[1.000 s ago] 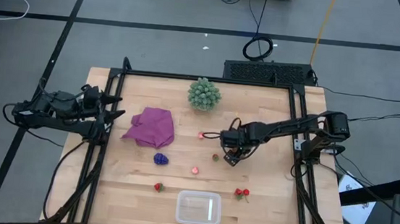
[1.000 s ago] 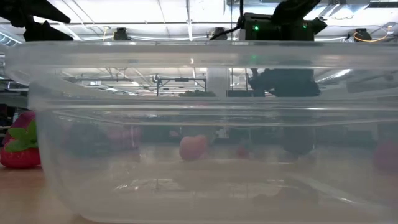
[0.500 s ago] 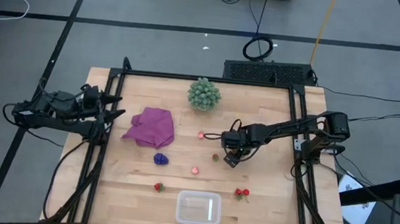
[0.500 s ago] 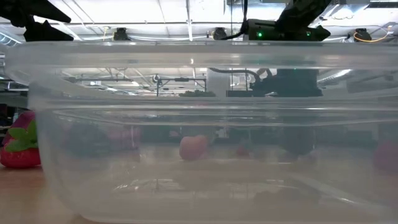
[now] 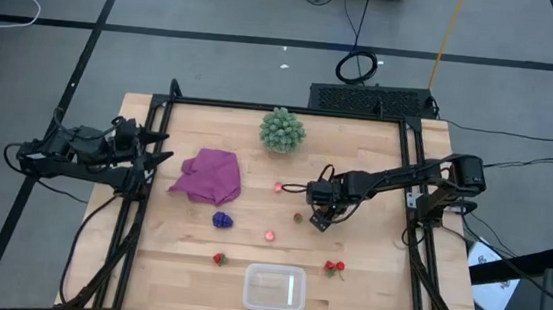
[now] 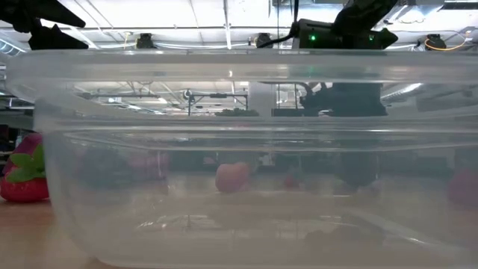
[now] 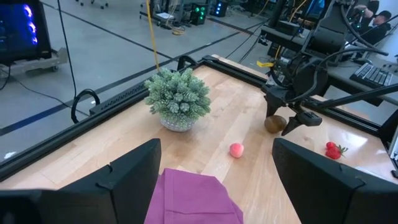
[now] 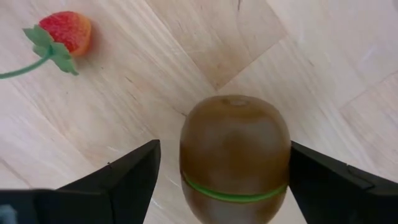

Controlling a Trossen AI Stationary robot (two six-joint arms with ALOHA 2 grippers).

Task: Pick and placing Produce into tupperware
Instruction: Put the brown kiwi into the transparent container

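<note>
The brown kiwi [image 8: 235,158] lies on the wooden table, seen in the high view right of centre [image 5: 298,217]. My right gripper [image 8: 224,155] points down over it, open, with a finger on either side and bare wood showing only in the gap by the left finger. The clear tupperware [image 5: 274,287] stands at the near edge. The purple grape cluster [image 5: 222,219], two pink berries [image 5: 278,186] [image 5: 269,236] and strawberries [image 5: 218,258] [image 5: 334,268] lie scattered on the table. My left gripper [image 5: 153,154] waits open at the left edge.
A magenta cloth [image 5: 209,176] lies at centre left, and a pale green bushy ball [image 5: 283,130] sits near the far edge. A black frame [image 5: 409,187] runs along the table's sides. One strawberry [image 8: 62,31] lies close to the kiwi.
</note>
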